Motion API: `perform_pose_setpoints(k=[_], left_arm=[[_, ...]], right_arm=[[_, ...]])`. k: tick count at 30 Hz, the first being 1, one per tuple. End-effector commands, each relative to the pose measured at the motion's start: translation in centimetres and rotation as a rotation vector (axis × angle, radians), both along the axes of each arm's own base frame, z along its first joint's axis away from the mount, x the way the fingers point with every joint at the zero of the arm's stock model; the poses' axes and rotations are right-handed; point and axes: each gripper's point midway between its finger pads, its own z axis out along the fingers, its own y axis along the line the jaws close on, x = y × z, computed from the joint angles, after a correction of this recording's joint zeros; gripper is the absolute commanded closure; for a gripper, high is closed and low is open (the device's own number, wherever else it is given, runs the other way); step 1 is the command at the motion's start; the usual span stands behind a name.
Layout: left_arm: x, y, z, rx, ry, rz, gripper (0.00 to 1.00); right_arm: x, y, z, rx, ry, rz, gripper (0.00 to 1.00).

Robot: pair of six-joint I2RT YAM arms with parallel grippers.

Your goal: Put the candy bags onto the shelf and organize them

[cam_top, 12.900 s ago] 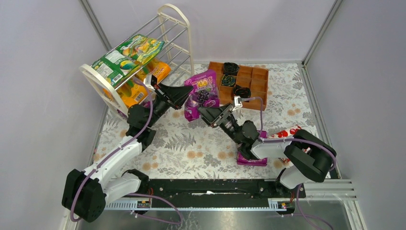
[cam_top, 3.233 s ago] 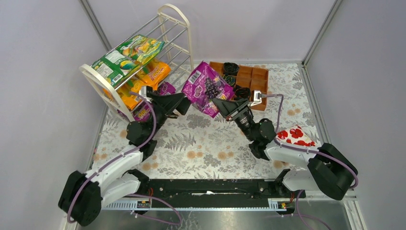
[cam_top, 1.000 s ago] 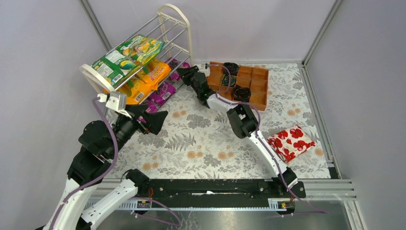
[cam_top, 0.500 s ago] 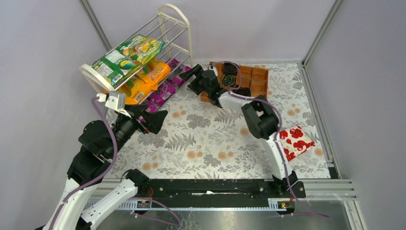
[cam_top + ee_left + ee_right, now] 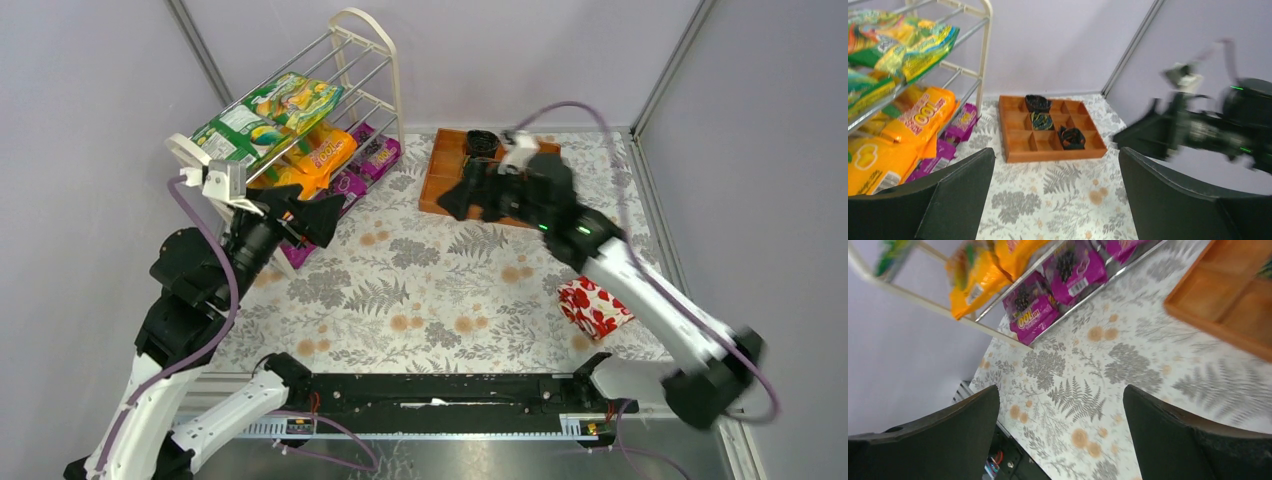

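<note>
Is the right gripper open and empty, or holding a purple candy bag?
Open and empty: the right gripper shows its fingers wide apart, nothing between; purple grape bags lie on the lowest tier of the cream-white shelf.

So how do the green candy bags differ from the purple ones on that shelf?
The green candy bags lie on the top tier of the shelf; the purple candy bags lie on the bottom tier. The green candy bags carry yellow-orange print, while the purple candy bags show dark grape pictures. Both are glossy flat pouches resting on the slanted rods.
</note>
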Motion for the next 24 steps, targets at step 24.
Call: perform_pose_setpoints(k=[24], left_arm=[[-1.0,-0.4,12.2,-0.187,-0.275,-0.046,0.01]], right_arm=[[-13.0,-21.4,16.1,-0.137,-0.52,-0.424,0.0]])
